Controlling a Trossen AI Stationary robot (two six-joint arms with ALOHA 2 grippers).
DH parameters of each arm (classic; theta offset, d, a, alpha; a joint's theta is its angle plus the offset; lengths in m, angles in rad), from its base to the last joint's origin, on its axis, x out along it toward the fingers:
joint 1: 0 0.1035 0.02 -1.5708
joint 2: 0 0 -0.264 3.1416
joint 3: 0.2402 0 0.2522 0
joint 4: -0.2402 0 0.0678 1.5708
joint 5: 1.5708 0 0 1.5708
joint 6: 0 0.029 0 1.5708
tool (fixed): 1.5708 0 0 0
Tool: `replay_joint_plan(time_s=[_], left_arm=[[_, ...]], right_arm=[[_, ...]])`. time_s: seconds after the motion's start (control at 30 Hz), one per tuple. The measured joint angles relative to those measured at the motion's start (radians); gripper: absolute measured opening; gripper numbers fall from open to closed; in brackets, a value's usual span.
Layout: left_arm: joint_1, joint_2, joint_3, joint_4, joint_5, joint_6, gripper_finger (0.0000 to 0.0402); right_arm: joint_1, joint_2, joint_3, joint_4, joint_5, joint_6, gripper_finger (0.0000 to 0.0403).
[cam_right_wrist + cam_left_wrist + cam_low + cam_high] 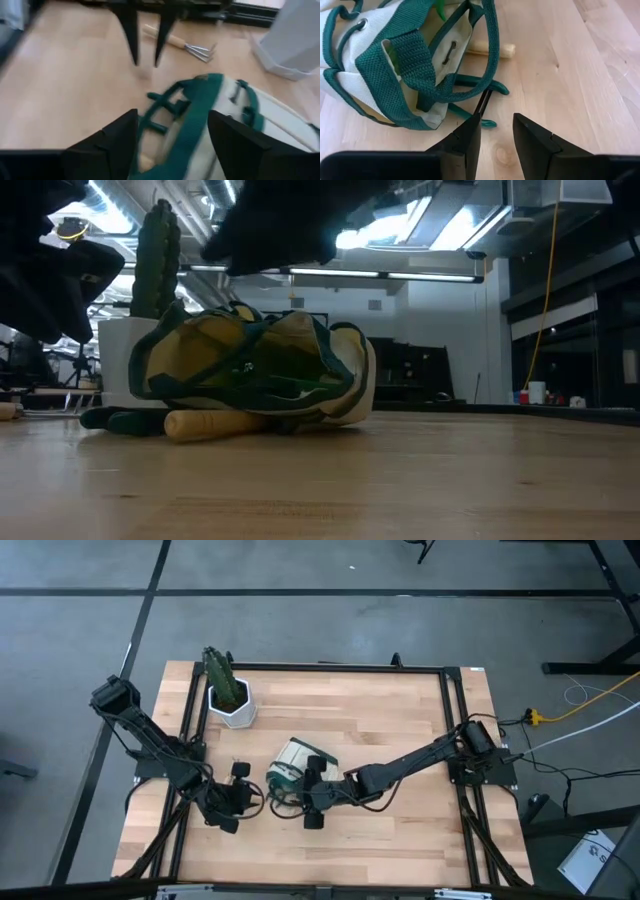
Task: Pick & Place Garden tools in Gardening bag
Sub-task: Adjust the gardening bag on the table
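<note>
Two matte black jointed arms, boxy wrist housings, black cables trailing at bases; left gripper point(495, 137) and right gripper point(172, 145) with flat, wedge-shaped dark fingers.

bag point(350, 75): cream cloth, coarse woven green webbing trim, metal eyelet
rake point(182, 45): pale wood handle, shiny metal tines
table point(580, 90): light wood planks, smooth, satin
fingers point(532, 137): dark matt plastic
pot point(232, 705): white, smooth
</note>
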State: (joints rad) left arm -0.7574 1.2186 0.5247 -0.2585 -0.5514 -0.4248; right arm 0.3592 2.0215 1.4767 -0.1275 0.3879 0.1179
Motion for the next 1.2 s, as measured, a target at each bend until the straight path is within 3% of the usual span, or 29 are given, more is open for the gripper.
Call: replay_joint_plan(time_s=[0.27, 0.47, 0.6, 0.73, 0.97, 1.2], left_arm=[[0.0, 0.0, 0.0, -0.005, -0.008, -0.008, 0.0106], [0.0, 0.0, 0.0, -0.004, -0.01, -0.008, 0.0106], [0.0, 0.0, 0.0, -0.001, -0.01, -0.008, 0.0106], [0.0, 0.0, 0.0, -0.001, -0.01, -0.008, 0.0106], [0.0, 0.0, 0.0, 0.0, -0.01, -0.008, 0.0106], [0.0, 0.0, 0.0, 0.0, -0.006, -0.008, 0.0106]], right_arm=[[-0.001, 0.082, -0.002, 0.05, 0.065, -0.085, 0.0249], [-0.001, 0.113, -0.002, 0.035, 0.296, -0.107, 0.024], [-0.001, 0.114, -0.002, 0.028, 0.381, -0.107, 0.0226], [-0.001, 0.114, -0.002, 0.026, 0.405, -0.103, 0.0176], [-0.001, 0.114, -0.002, 0.026, 0.452, -0.076, 0.0017], [-0.011, 0.11, 0.013, 0.018, 0.45, -0.047, 0.0004]])
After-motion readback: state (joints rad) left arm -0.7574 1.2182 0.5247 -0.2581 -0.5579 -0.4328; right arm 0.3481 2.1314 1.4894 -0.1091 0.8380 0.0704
